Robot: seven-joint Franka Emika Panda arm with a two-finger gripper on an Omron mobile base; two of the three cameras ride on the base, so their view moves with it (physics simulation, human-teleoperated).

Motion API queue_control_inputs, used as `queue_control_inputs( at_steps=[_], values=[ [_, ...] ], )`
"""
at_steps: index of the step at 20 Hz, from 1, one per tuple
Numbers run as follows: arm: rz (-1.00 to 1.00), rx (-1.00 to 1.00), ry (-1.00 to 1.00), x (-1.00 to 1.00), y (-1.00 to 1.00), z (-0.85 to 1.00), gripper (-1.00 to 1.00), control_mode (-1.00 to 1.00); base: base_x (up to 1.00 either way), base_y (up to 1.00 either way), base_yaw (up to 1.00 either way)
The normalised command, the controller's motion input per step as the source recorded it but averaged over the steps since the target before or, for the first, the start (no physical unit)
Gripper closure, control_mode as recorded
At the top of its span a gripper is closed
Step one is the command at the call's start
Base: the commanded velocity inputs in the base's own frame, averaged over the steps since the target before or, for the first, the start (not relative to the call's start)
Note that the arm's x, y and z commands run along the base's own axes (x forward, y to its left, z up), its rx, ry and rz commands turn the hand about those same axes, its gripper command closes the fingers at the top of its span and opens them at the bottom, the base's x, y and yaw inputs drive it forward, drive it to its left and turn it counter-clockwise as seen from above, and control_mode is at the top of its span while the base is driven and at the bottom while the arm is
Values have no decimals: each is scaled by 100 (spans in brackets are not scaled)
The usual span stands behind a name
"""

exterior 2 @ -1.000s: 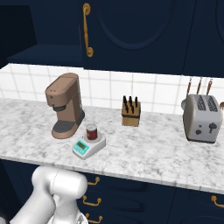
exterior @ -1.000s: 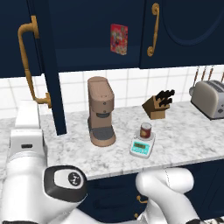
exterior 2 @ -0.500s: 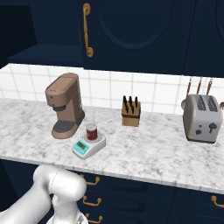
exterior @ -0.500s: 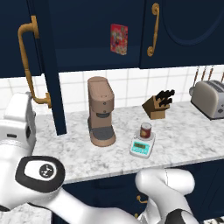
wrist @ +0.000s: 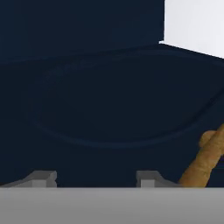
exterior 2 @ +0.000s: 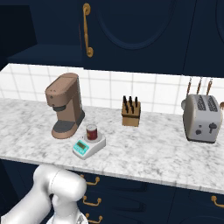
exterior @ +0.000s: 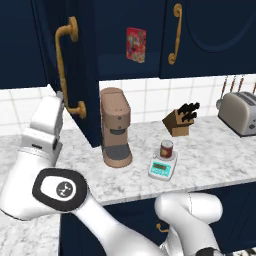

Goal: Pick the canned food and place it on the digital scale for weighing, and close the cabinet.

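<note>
The dark-red canned food (exterior: 167,148) (exterior 2: 91,131) stands upright on the white-and-teal digital scale (exterior: 162,169) (exterior 2: 86,147), on the marble counter in front of the coffee machine. The navy cabinet door (exterior: 86,55) hangs open to the left, its brass handle (exterior: 67,70) facing me. My hand (exterior: 46,125) is raised just left of that door, below the handle. In the hand view my gripper (wrist: 95,179) is open with nothing between its fingers, close to the door's arched panel (wrist: 109,100), and the brass handle (wrist: 207,158) is at its right.
A brown coffee machine (exterior: 116,127) (exterior 2: 65,105) stands left of the scale. Further right are a knife block (exterior: 181,120) (exterior 2: 131,111) and a silver toaster (exterior: 240,113) (exterior 2: 200,117). A flat red box (exterior: 135,44) sits inside the open cabinet. The neighbouring door (exterior 2: 131,30) is closed.
My hand has swung up and to the right, closer to the open cabinet door. The can has stayed on the scale.
</note>
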Motion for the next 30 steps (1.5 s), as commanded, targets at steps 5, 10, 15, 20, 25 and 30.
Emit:
queue_control_inputs(
  at_steps=[5, 10, 15, 20, 25, 30],
  values=[
    [0, 13, -3, 48, -100, 11, -100, -100, 0, 0, 0],
    [0, 14, 0, 63, -100, 12, -100, -100, 0, 0, 0],
    [0, 15, 0, 64, -100, 10, -100, -100, 0, 0, 0],
    [0, 13, 0, 73, -100, 10, -100, -100, 0, 0, 0],
    [0, 11, 1, 82, -97, 4, -100, -100, 0, 0, 0],
    [10, 13, 3, 63, -97, 14, -100, -100, 0, 0, 0]
  ],
)
